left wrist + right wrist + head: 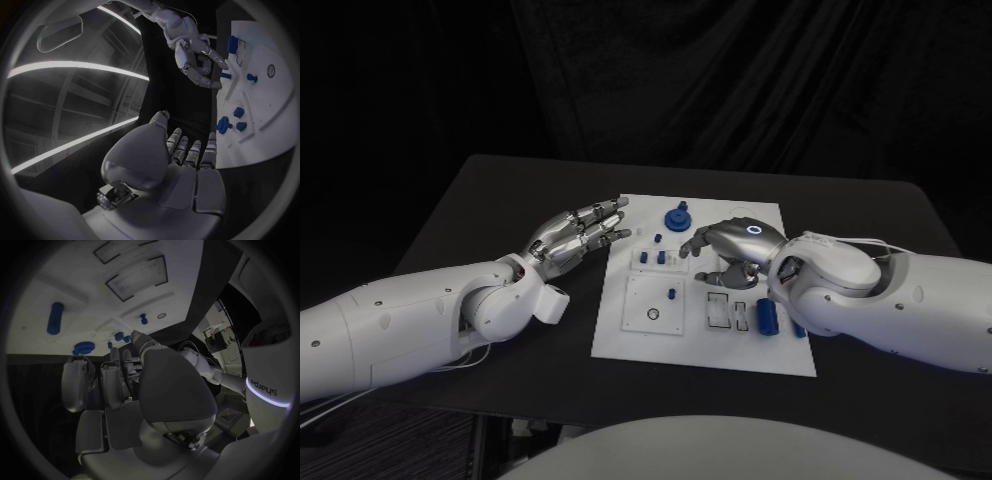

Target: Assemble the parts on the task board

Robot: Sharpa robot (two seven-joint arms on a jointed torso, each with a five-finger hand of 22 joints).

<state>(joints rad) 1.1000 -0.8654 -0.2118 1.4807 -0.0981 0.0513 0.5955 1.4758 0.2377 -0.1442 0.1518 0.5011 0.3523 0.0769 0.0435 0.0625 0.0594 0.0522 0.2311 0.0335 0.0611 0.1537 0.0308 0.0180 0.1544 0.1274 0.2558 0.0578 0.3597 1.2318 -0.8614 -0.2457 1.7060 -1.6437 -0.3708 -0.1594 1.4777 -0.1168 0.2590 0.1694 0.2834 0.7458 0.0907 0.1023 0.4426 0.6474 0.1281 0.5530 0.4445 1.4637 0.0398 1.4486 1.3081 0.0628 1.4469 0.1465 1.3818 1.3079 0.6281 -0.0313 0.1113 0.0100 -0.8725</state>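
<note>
Apparently empty, both robot hands: left (577, 238) spread beside task board (678, 340), right (733, 243) partly curled above parts (678, 217).

Both arms are glossy white shells with rounded joints and small dark screw heads, and thin white cables run along the right forearm. Each ends in a silver metallic hand, the left hand (574, 236) and right hand (733, 243), with segmented fingers (180, 150). The right hand's back bears a glowing blue ring.

One task board (625, 345) lies on the tabletop (488, 190). Two robot hands are over it: the left robot hand (577, 238) and the right robot hand (733, 240). Of blue parts, one round knobbed part (678, 219) stands near the board's far edge and one long cylinder (767, 315) near its right edge; the smaller blue pegs are too small to count surely.
</note>
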